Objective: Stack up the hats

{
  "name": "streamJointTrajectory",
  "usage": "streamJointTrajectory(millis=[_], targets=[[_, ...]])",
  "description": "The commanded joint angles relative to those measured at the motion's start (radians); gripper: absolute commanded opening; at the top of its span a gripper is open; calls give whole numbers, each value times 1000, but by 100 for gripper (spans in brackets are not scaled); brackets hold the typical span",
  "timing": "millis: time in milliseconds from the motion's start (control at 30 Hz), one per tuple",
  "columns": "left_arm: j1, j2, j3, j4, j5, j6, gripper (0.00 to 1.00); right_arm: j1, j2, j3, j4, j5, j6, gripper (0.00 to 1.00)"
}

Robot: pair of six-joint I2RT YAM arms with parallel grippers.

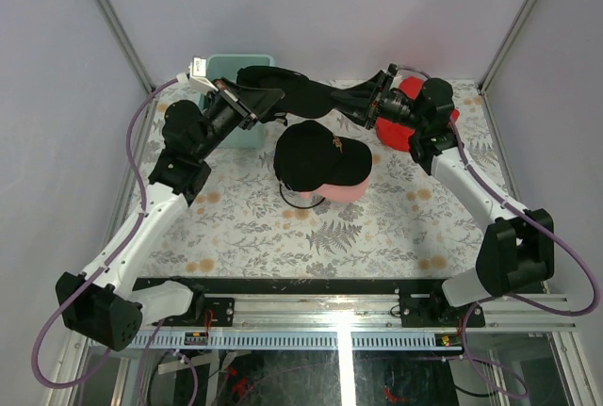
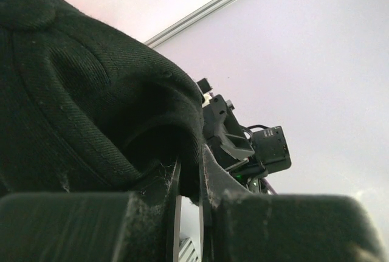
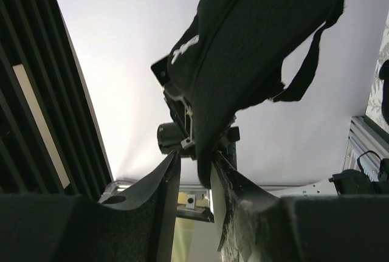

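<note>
Left claw [image 2: 189, 180] clamped on black cap [image 1: 301, 90], right claw [image 3: 196, 174] apart around it; tub [image 1: 241, 64], red cloth [image 1: 394, 135] nearby

The raised cap [image 1: 287, 86] at the far side is black, with a small white embroidered mark [image 3: 185, 49]. The middle cap [image 1: 316, 154] is black too, with a tiny gold-tan logo [image 1: 336, 145]. The pink cap [image 1: 347, 191] beneath it is a light, soft shade. To the right is a bright red cloth [image 1: 396, 138]; at far left, a mint-green tub [image 1: 231, 65]. The counter [image 1: 377, 227] is white, patterned with grey ferns and tan-orange blossoms. The left arm [image 1: 141, 227] and right arm [image 1: 471, 180] are white with black joints, trailing purple cables [image 1: 141, 123].
</note>
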Motion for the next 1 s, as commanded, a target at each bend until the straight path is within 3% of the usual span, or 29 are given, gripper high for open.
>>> streamJointTrajectory(millis=[0,200,333,400,433,533,633,767,967], targets=[[-21,-38,-5,74,1,-2,0,9,21,39,60,31,0,32],[-55,-57,-24,77,11,1,0,8,51,64,70,47,6,25],[-58,-65,-35,60,10,18,0,9,54,80,67,44,7,0],[-59,-66,-25,29,5,44,0,9,48,88,52,34,3,0],[-57,-63,-16,1,-6,62,3,9,46,92,49,28,5,0],[0,-56,36,-137,-22,116,43,8,38,106,28,2,0,0],[156,-80,17,-201,34,108,62,8,42,117,-1,-41,-18,0],[339,-162,-109,-312,69,64,68,5,51,101,-26,-84,-42,0],[359,-233,-277,-374,107,55,64,-3,88,101,-48,-149,-88,0]])
